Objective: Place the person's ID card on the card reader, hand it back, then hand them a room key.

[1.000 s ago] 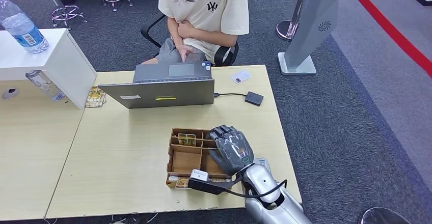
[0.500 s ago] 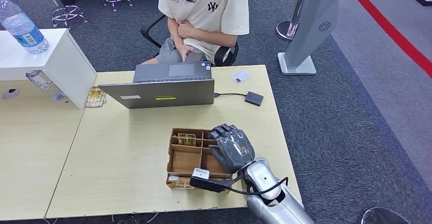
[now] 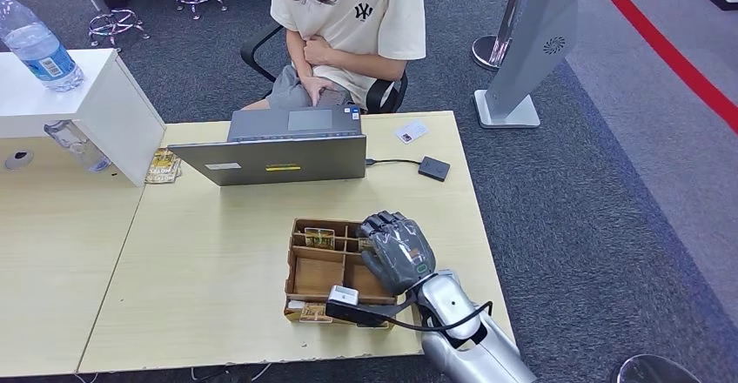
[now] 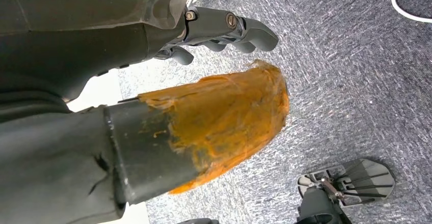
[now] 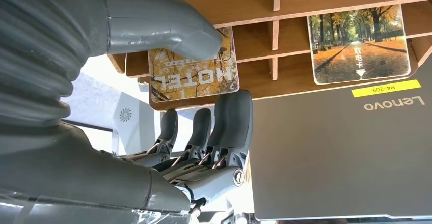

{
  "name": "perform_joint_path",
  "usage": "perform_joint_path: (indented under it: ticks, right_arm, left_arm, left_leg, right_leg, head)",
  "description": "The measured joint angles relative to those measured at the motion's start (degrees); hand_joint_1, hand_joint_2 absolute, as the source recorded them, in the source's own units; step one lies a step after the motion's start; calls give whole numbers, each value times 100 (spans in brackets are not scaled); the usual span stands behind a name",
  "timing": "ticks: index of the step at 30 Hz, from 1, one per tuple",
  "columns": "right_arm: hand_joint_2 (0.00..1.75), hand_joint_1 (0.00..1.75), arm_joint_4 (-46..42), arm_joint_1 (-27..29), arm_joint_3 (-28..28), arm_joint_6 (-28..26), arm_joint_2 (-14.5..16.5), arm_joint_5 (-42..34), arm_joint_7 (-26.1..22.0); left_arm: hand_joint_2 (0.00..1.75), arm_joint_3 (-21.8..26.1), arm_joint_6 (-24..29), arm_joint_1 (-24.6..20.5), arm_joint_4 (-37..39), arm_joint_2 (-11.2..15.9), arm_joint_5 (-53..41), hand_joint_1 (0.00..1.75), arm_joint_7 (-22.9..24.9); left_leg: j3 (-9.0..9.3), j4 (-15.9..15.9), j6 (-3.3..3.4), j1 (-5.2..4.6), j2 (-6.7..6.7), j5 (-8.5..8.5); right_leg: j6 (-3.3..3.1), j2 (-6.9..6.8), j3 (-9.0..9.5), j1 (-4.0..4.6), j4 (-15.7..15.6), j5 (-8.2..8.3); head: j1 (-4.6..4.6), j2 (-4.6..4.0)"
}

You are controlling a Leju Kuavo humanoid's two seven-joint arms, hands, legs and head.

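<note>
Head view puts the right hand (image 3: pixel 397 252) over the far right compartment of the brown wooden divided card tray (image 3: pixel 315 278) near the table's front edge, fingers curled down into it. In the right wrist view the thick grey thumb (image 5: pixel 168 30) lies on an autumn-printed room key card marked HOTEL (image 5: pixel 193 76) while the darker fingers (image 5: pixel 232 117) sit on its other side, so the card looks pinched or about to be, though I cannot tell whether it is firmly held; it lies in its slot, not yet lifted. A second autumn-printed card (image 5: pixel 359 43) lies in the neighbouring slot. The small white ID card (image 3: pixel 411 131) rests at the table's far edge in front of the seated person in a cream T-shirt (image 3: pixel 348 17), well apart from the small black square card reader (image 3: pixel 433 168) cabled to the grey laptop (image 3: pixel 278 152). Judging by that, the reading and return look finished, and what remains is lifting the key and handing it over. Left hand (image 4: pixel 219 30) hangs over grey carpet, fingers open and extended, holding nothing.
</note>
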Motion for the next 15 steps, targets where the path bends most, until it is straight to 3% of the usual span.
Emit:
perform_joint_path:
  ticks: [11, 15]
  right_arm:
    - [175, 113, -2, -8, -82, 107, 2, -281, -225]
    - [175, 154, -6, -13, -91, 110, 2, -300, -233]
  left_arm:
    - [0, 9, 4, 5, 0, 5, -33, 0, -9]
    - [0, 9, 4, 5, 0, 14, -50, 0, -10]
  left_leg:
    - [0, 0, 0, 0, 0, 0]
    - [0, 0, 0, 0, 0, 0]
  right_leg:
    - [0, -1, 1, 0, 0, 0]
    - [0, -1, 1, 0, 0, 0]
  head:
    - [0, 0]
    - [0, 0]
